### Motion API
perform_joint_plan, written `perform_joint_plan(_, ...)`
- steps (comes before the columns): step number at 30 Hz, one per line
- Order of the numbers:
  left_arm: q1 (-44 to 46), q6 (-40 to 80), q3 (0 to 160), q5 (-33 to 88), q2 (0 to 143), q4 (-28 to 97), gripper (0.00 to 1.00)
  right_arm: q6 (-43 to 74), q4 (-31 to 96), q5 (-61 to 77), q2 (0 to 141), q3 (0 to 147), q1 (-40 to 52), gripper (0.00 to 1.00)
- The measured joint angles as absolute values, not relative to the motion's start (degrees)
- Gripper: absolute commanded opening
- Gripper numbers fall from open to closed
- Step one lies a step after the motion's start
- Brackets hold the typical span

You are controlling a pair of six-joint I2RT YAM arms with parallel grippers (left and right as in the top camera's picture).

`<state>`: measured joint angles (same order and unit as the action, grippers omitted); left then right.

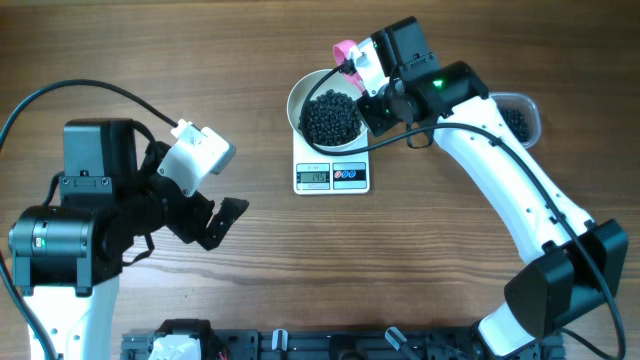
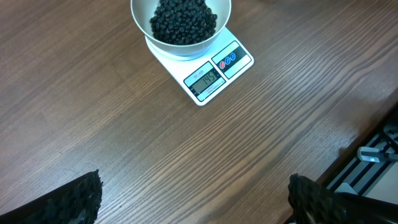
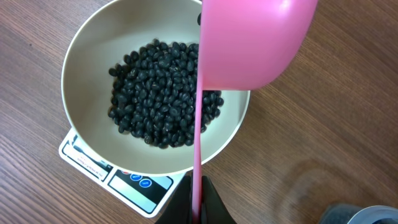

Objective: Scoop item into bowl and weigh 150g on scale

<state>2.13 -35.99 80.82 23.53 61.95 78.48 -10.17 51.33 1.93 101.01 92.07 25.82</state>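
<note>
Stock on your worktop (image 1: 200,60), item by item:

- Scale (image 1: 332,177): flat and white, near the middle of the worktop. Its display and three round buttons face your side. The digits read about 145.
- Bowl (image 1: 299,93): plain white, sitting on the scale and covering its far part.
- Item (image 1: 332,117): a heap of small black beans in the bottom of the bowl.
- Scoop (image 1: 345,50): pink, hanging above the bowl's rim. In the right wrist view its underside faces the camera, so you cannot tell its contents.
- Right hand (image 1: 360,70): clamped narrow on the scoop's thin handle.
- Left hand (image 1: 222,222): fingers spread wide, holding nothing, over bare wood well apart from the scale.
- Tub (image 1: 520,118): clear plastic, at the right edge behind your right arm, with more beans inside.
</note>
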Motion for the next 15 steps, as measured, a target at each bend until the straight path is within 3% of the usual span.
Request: perform_joint_plan(15, 2.1, -36.0, 80.8, 23.5, 62.0, 78.5, 1.0, -11.8, 51.8, 6.1, 101.0, 92.1, 25.8, 0.04)
